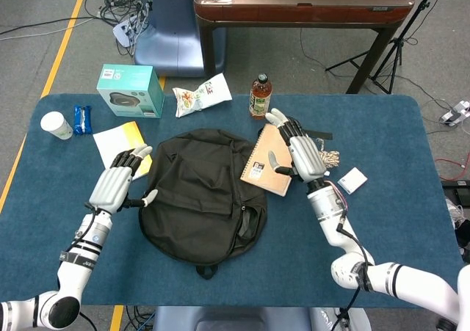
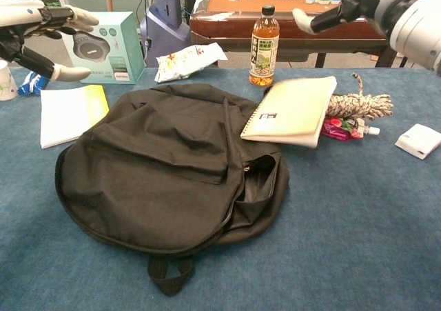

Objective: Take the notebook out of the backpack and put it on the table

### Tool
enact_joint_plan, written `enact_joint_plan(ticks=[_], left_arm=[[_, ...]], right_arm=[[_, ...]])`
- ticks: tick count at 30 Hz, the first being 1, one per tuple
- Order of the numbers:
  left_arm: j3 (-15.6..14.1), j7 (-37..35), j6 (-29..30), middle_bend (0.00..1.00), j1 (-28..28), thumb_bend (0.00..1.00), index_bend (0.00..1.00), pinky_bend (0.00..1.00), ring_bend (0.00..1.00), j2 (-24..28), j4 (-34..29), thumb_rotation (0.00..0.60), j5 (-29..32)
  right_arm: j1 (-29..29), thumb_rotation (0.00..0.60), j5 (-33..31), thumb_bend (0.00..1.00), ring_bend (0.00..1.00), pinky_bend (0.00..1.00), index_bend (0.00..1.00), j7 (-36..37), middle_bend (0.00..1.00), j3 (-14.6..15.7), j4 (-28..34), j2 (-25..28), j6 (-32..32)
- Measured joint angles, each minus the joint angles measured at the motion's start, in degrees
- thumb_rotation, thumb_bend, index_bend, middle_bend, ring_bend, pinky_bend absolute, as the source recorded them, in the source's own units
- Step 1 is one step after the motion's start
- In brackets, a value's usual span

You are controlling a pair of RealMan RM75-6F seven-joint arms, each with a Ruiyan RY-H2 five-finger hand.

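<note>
The brown spiral notebook point(image 1: 266, 162) point(image 2: 292, 109) lies cover up and slightly tilted. Its left edge rests on the right rim of the black backpack point(image 1: 197, 195) point(image 2: 155, 166), its right edge against the rope bundle point(image 2: 360, 105). My right hand point(image 1: 297, 150) point(image 2: 342, 2) hovers above the notebook, fingers spread, holding nothing. Off the backpack's left side, my left hand point(image 1: 116, 185) point(image 2: 36, 29) is raised above the table with its fingers apart and empty. The backpack lies flat with its side zipper gaping open.
A tea bottle point(image 1: 260, 96) point(image 2: 264, 45) stands behind the notebook. A teal box point(image 1: 131, 90), a snack bag point(image 1: 202, 95), a paper cup point(image 1: 56, 125) and a yellow-white pad point(image 1: 117, 144) are at the back left. A small white box point(image 1: 353, 180) lies right of the rope.
</note>
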State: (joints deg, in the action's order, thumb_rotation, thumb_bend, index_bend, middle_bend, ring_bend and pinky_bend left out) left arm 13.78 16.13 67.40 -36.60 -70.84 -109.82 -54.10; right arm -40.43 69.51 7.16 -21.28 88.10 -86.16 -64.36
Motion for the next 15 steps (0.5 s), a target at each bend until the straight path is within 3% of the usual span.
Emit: enact_joint_plan(ticks=[5, 11, 15], left_arm=[[-0.1, -0.7, 0.3, 0.04, 0.7, 0.26, 0.09, 0.02, 0.00, 1.0, 0.1, 0.579, -0.6], [-0.9, -1.5, 2.0, 0.04, 2.6, 0.26, 0.13, 0.02, 0.00, 2.3, 1.7, 0.600, -2.7], [-2.1, -2.8, 3.7, 0.04, 5.0, 0.26, 0.15, 0.02, 0.00, 3.4, 3.3, 0.600, -4.8]], right_arm=[[2.3, 0.600, 3.2, 0.54, 0.00, 0.00, 0.02, -4.4, 0.08, 1.5, 4.4, 3.3, -4.2], [7.8, 0.600, 6.0, 0.54, 0.13, 0.09, 0.23, -15.3, 0.24, 5.9, 11.6, 9.8, -9.4], [13.5, 0.600, 7.6, 0.54, 0.17, 0.12, 0.28, -19.0, 0.27, 9.9, 17.3, 16.1, -13.5]])
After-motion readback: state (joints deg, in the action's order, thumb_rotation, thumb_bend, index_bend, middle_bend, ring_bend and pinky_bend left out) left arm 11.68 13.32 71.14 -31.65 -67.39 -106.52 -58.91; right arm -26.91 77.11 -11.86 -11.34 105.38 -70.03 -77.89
